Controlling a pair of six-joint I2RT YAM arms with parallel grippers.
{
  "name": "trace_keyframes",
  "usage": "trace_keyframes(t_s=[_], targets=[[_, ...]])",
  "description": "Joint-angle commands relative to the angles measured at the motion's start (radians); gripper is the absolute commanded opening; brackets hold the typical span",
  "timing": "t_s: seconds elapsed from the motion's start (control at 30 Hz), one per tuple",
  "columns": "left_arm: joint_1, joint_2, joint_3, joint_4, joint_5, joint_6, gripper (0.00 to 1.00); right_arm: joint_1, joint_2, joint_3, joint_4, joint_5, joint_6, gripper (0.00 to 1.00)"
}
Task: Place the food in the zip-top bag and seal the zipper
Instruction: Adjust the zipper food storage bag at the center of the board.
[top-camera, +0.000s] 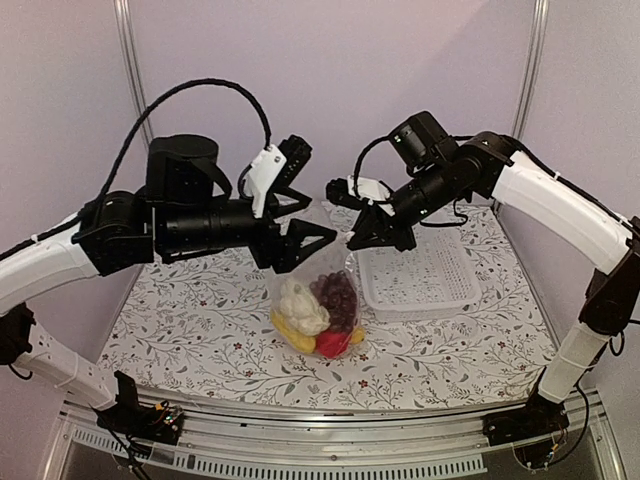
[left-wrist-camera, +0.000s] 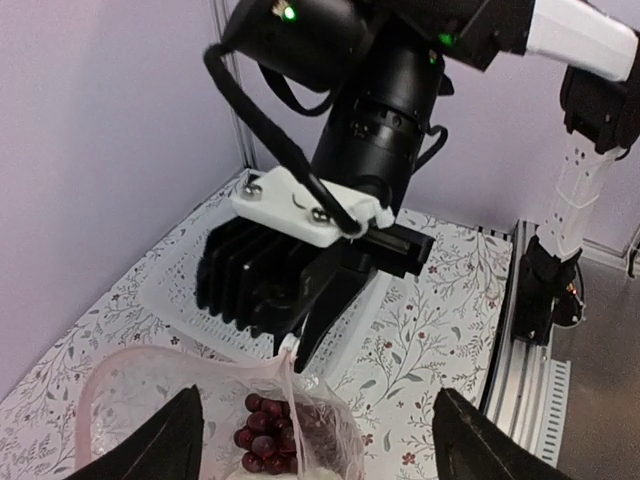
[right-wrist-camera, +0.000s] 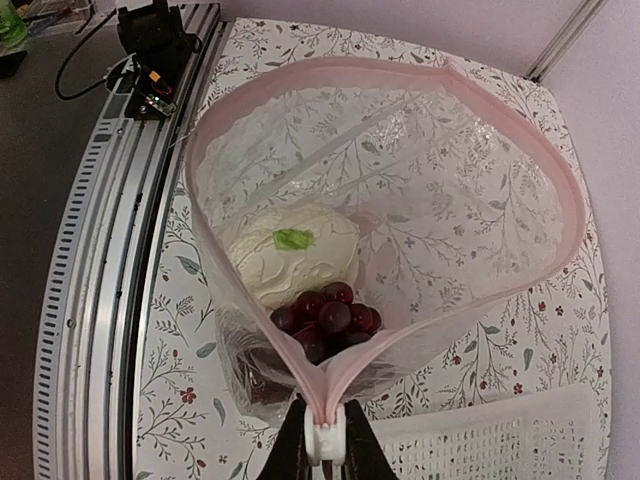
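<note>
Hanging from right tool (top-camera: 352, 243) over table (top-camera: 190, 320), bag (top-camera: 350, 268) holds cauliflower (top-camera: 300, 300), grapes (top-camera: 338, 292), pepper (top-camera: 332, 343); basket (top-camera: 420, 275) just beside.
Left wrist: left tool (left-wrist-camera: 320, 432) spread wide, gripping nothing; bag mouth between fingers (left-wrist-camera: 165, 445).
Right wrist: right tool pinched shut on zipper (right-wrist-camera: 570, 200) end; mouth gaping, cauliflower and grapes at bottom.

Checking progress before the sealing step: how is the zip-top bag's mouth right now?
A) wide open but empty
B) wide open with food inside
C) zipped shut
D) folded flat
B: the right wrist view shows the zipper looping wide open around the cauliflower and grape bunch inside the zip-top bag.
</note>
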Motion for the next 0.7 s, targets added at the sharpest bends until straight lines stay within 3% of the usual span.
trace_keyframes(t_s=[0.0,0.27,0.67], targets=[[-0.025,0.093,-0.023,-0.044,-0.031,0.057,0.79,0.004,0.000,-0.007,-0.065,0.032,0.021,0.05],[-0.023,0.140,-0.064,0.024,-0.118,0.115,0.76,0.003,-0.041,-0.058,-0.035,0.009,0.034,0.05],[-0.018,0.156,-0.082,-0.010,-0.115,0.120,0.46,0.004,-0.091,-0.102,0.004,-0.012,0.054,0.07]])
